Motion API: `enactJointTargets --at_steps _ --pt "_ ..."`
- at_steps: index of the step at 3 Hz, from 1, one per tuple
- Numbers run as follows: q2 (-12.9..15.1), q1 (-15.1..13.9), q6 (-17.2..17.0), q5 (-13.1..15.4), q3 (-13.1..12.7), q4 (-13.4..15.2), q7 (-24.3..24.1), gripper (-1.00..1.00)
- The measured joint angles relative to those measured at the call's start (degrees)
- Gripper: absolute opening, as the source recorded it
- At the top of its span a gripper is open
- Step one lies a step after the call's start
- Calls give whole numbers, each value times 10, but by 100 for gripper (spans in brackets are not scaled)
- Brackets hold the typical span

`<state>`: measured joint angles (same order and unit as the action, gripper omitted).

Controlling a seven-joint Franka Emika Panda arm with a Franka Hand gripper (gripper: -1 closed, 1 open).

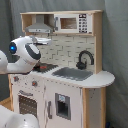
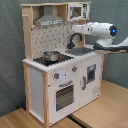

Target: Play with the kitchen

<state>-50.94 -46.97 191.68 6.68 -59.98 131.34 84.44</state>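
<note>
In the first exterior view the kitchen [image 1: 65, 70] fills the frame: hood [image 1: 39, 25] and microwave [image 1: 72, 22] up top, black faucet [image 1: 85, 59] behind the grey sink [image 1: 74, 74], oven door [image 1: 27, 104] low on the first exterior view's left. The arm's [image 1: 25, 52] white wrist housing hangs in front of the stove side, hiding whatever it carries. I cannot tell how the jaws stand here.

In the second exterior view the arm [image 2: 100, 31] reaches in from the second exterior view's right, above the sink [image 2: 80, 51] and close to the faucet [image 2: 74, 39]. A small pot [image 2: 50, 56] sits on the hob, apart from the arm. The tip is lost against the faucet and backsplash, so the jaws cannot be read here either.

The step looks like a move down toward the stove side, away from the faucet and sink. To do it well, I would keep the wrist clear of the microwave shelf above, and come in slowly along the worktop's length.
</note>
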Motion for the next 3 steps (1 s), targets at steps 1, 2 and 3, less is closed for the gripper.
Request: enactJointTargets --at_steps 1,2,3 --pt "3 -36 -1 -1 37 -18 -19 100" --pt "25 -84 -1 -1 21 -53 -22 100" --pt "40 -125 -3 -1 -4 -84 -29 100"
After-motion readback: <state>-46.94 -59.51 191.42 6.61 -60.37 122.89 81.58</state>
